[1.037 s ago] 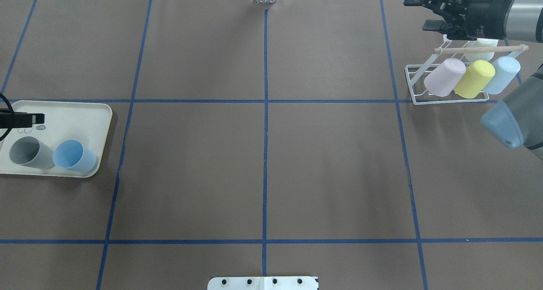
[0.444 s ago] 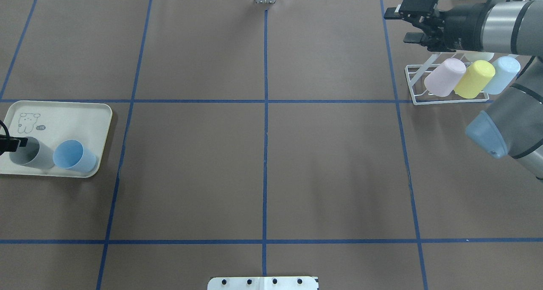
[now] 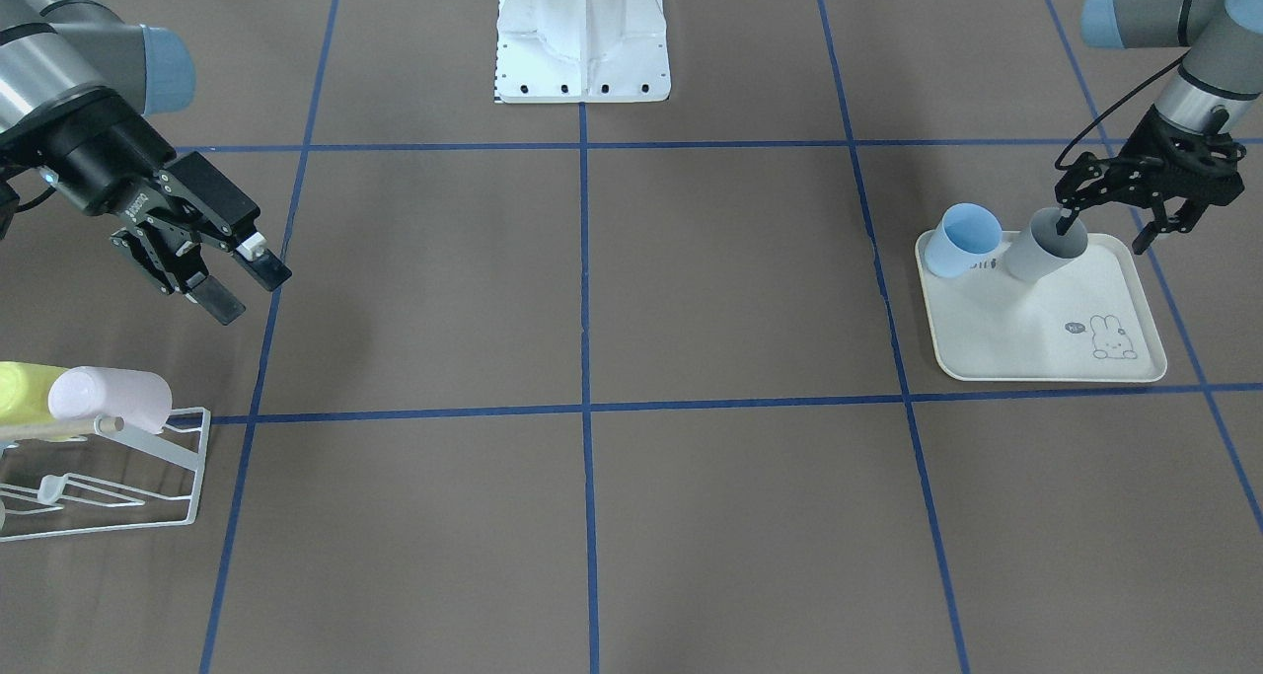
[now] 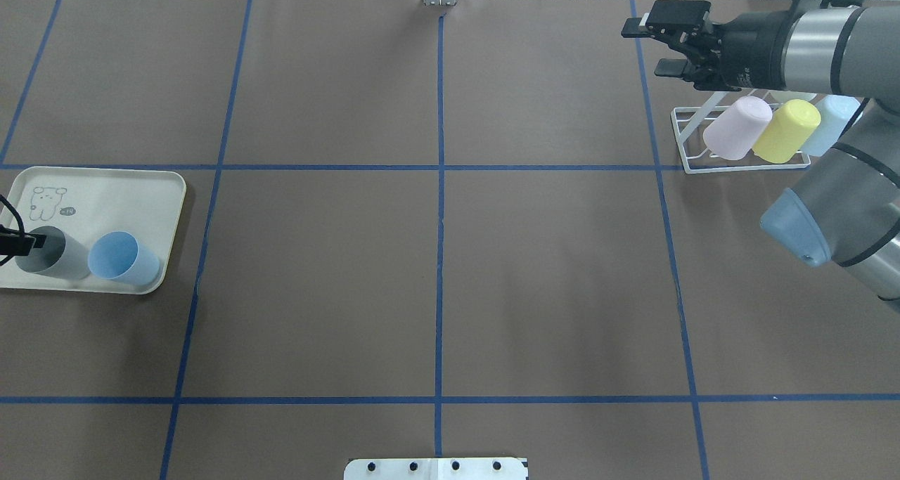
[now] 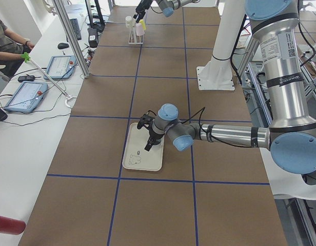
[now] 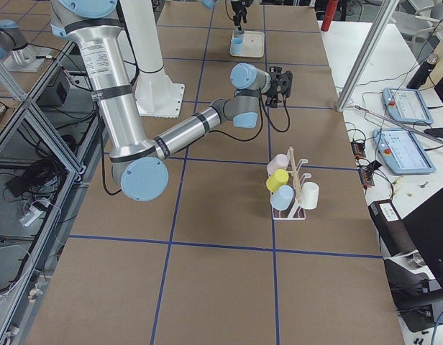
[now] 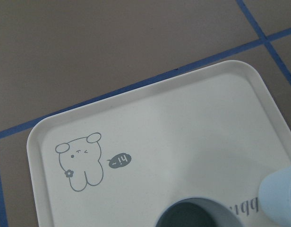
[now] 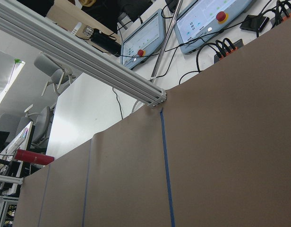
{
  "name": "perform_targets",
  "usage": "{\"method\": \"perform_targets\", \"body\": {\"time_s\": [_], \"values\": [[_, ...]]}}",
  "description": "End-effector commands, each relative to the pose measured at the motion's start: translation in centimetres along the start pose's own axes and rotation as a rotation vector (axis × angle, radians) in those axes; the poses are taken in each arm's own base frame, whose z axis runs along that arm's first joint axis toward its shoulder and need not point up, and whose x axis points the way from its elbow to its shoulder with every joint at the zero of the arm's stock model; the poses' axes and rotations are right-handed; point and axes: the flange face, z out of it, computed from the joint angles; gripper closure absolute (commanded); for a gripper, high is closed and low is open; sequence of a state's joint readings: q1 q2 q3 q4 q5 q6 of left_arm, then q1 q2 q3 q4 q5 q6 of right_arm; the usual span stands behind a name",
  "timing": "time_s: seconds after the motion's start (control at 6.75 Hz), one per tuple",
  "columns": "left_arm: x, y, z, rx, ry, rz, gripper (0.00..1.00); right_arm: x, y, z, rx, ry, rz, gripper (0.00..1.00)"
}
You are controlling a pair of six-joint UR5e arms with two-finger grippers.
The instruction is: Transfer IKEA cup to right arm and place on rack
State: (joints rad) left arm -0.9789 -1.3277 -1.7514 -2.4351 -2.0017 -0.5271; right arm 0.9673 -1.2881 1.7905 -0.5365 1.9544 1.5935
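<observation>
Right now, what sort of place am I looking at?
Probably a robotics lab or test cell: a left arm and right arm share a table marked with a blue tape grid, and teach pendants with red stop buttons lie alongside.

Rack [image 3: 203,457] partly beyond front view's edge

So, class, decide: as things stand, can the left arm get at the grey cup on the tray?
Probably yes. The left gripper hangs open right at the grey cup, one finger seemingly inside its mouth, with nothing over it. The blue cup beside it looks clear of the fingers.
</observation>
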Motion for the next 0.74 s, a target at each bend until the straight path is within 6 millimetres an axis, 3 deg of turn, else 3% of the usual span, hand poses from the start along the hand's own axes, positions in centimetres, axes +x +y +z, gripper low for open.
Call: {"method": "perform_targets", "body": {"time_s": [0.0, 0.3, 0.59], "values": [[-0.20, 0.02, 0.57, -0.008, -0.001, 0.002, 0.14, -0.06, 0.04, 0.04, -0.001, -0.002, 0.003, 0.00], [0.12, 0.07, 0.63, -0.024, 0.028, 0.002, 0.32, -0.04, 0.07, -0.05, -0.001, -0.007, 0.003, 0.00], [0.26, 0.04, 0.72, -0.026, 0.030, 0.004, 0.36, 0.15, 0.12, -0.14, -0.004, -0.033, 0.018, 0.00]]}}
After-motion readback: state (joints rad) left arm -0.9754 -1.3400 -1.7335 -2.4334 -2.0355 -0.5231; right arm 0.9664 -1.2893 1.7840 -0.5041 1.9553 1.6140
